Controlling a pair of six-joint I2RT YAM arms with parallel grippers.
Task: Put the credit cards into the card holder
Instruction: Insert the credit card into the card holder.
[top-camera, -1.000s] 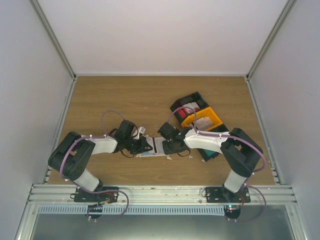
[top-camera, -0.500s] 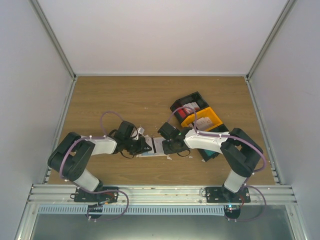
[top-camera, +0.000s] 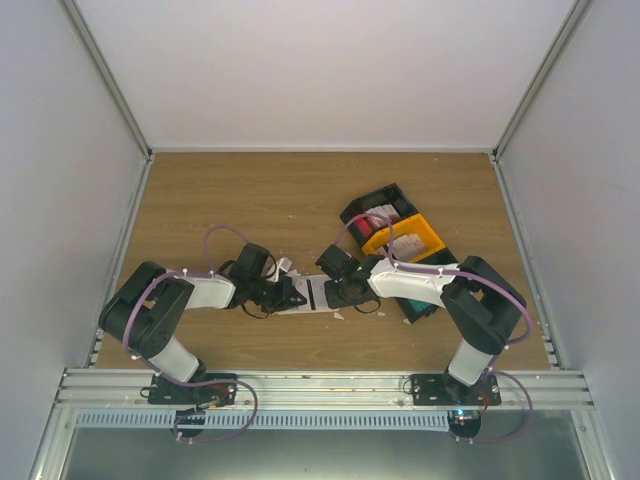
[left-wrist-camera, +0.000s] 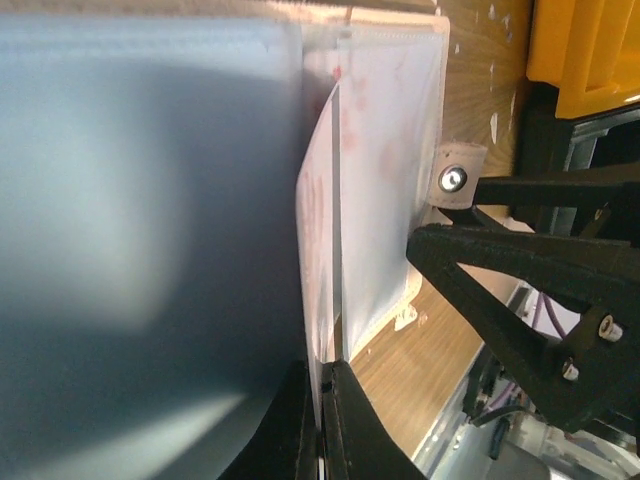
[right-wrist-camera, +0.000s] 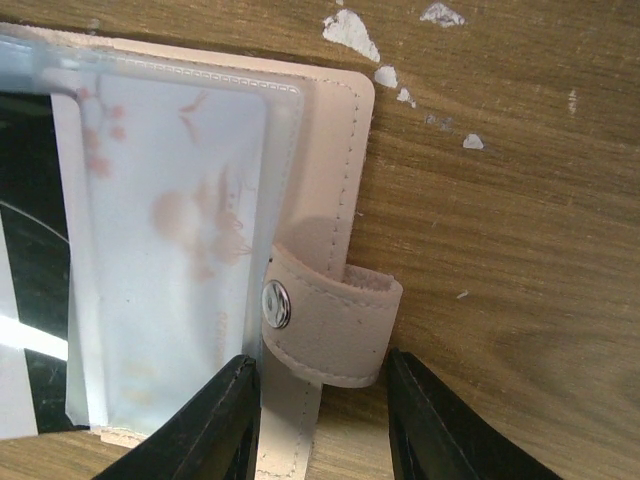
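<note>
The beige card holder (top-camera: 316, 292) lies open on the wood between my two grippers. A white credit card with a pink print (right-wrist-camera: 170, 230) sits in its clear sleeve. My left gripper (left-wrist-camera: 322, 385) is shut on a thin pale sheet (left-wrist-camera: 318, 250) at the holder's left side, which looks like that card's end. My right gripper (right-wrist-camera: 320, 360) is part shut. Its fingers straddle the snap tab (right-wrist-camera: 330, 320), and a thin gap shows at the right finger. In the top view the left gripper (top-camera: 297, 293) and right gripper (top-camera: 335, 293) almost meet over the holder.
A black bin (top-camera: 375, 205) and a yellow bin (top-camera: 420, 235) stand behind the right arm, with red and pale items inside. Another dark bin (top-camera: 420, 308) lies under that arm. White scraps (right-wrist-camera: 350, 30) dot the wood near the holder.
The left arm has shifted very slightly at the card holder. The right arm and the holder stay where they were.
</note>
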